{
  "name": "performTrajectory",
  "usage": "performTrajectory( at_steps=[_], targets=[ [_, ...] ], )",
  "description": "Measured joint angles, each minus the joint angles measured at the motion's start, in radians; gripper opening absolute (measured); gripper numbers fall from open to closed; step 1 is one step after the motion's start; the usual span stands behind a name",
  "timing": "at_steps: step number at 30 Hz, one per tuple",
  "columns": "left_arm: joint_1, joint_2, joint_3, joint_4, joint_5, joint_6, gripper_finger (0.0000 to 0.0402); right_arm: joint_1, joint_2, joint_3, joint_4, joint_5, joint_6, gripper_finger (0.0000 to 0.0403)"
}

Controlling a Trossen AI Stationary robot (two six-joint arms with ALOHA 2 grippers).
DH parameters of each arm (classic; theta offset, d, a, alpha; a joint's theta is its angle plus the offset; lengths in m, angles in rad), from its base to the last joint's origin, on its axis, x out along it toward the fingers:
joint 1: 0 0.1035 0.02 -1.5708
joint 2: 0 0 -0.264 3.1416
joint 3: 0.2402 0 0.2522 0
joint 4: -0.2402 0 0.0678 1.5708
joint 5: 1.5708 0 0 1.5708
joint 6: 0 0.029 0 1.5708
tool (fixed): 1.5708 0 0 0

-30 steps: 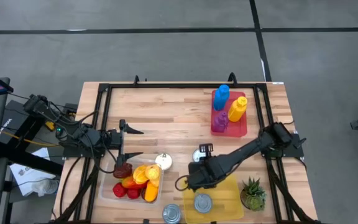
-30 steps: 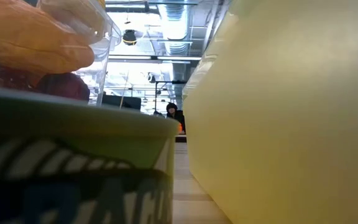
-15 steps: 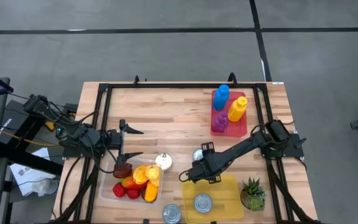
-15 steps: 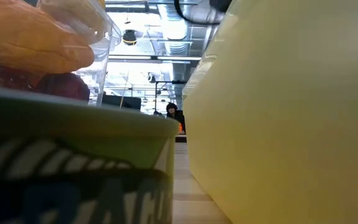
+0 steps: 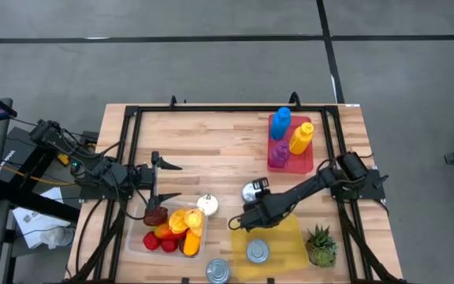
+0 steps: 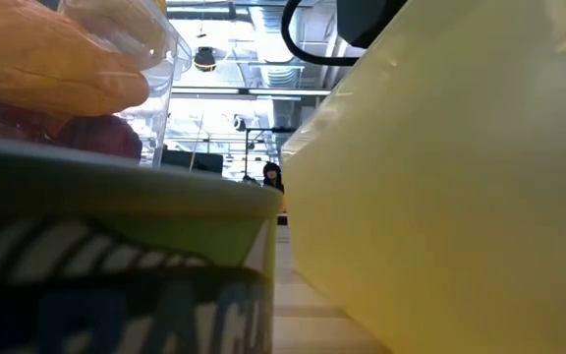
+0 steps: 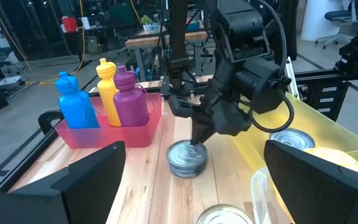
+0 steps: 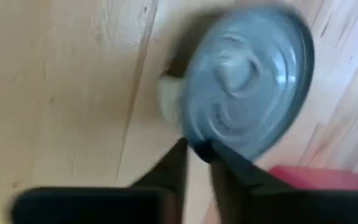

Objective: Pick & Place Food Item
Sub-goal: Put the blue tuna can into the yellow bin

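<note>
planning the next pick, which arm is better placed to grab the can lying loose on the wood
Right. Its gripper hangs right beside the can, fingers nearly together; the left gripper waits open, farther off by the food tub.

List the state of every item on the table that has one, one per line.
Can on the wood: upright, lid on, below the right gripper.
Can in the yellow bin: upright, lid on.
Can at the front edge: upright, lid on.
Blue, yellow and purple bottles: upright, capped, in the red tray.
Clear container: open, filled with fruit.
Right gripper: jaws nearly shut, empty.
Left gripper: jaws open, empty.
</note>
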Motion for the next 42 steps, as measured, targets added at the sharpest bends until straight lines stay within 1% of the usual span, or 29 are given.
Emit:
performTrajectory(
  at_steps=[1, 2, 3, 10, 14, 18, 22, 26, 29, 33, 37, 42],
  targets=[
    [0.0, 0.0, 0.0, 0.0, 0.0, 0.001, 0.0374, 0.004, 0.0, 0.0, 0.002, 0.003, -0.011, 0.0029],
    [0.0, 0.0, 0.0, 0.0, 0.0, 0.001, 0.0374, 0.007, 0.0, 0.0, 0.002, 0.009, -0.022, 0.0016],
    [0.0, 0.0, 0.0, 0.0, 0.0, 0.001, 0.0374, 0.011, 0.0, 0.0, 0.001, 0.014, -0.025, 0.0011],
    [0.0, 0.0, 0.0, 0.001, 0.0, 0.001, 0.0374, 0.011, 0.001, 0.002, -0.043, 0.037, 0.043, 0.0001],
    [0.0, 0.0, 0.0, 0.001, 0.0, 0.001, 0.0374, 0.025, 0.002, 0.024, -0.099, 0.099, 0.086, 0.0001],
    [0.0, 0.0, 0.0, 0.001, 0.0, 0.001, 0.0374, 0.045, 0.002, 0.087, -0.198, 0.151, 0.127, 0.0],
    [0.0, 0.0, 0.0, 0.002, 0.0, 0.001, 0.0374, 0.071, 0.002, 0.171, -0.278, 0.154, 0.162, 0.0],
    [0.0, 0.0, 0.0, 0.002, 0.0, 0.001, 0.0374, 0.116, 0.002, 0.285, -0.366, 0.149, 0.22, 0.0],
    [0.0, 0.0, 0.0, 0.002, 0.0, 0.001, 0.0374, 0.161, 0.002, 0.379, -0.401, 0.102, 0.244, 0.0],
    [0.0, 0.0, 0.0, 0.002, 0.0, 0.0, 0.0374, 0.22, 0.0, 0.478, -0.387, 0.03, 0.298, 0.0],
    [0.0, 0.0, 0.0, 0.002, 0.0, 0.0, 0.0374, 0.266, 0.0, 0.48, -0.303, -0.057, 0.352, 0.0],
    [0.0, 0.0, 0.0, 0.001, 0.0, 0.0, 0.0374, 0.314, 0.001, 0.454, -0.195, -0.078, 0.418, 0.0]
  ],
)
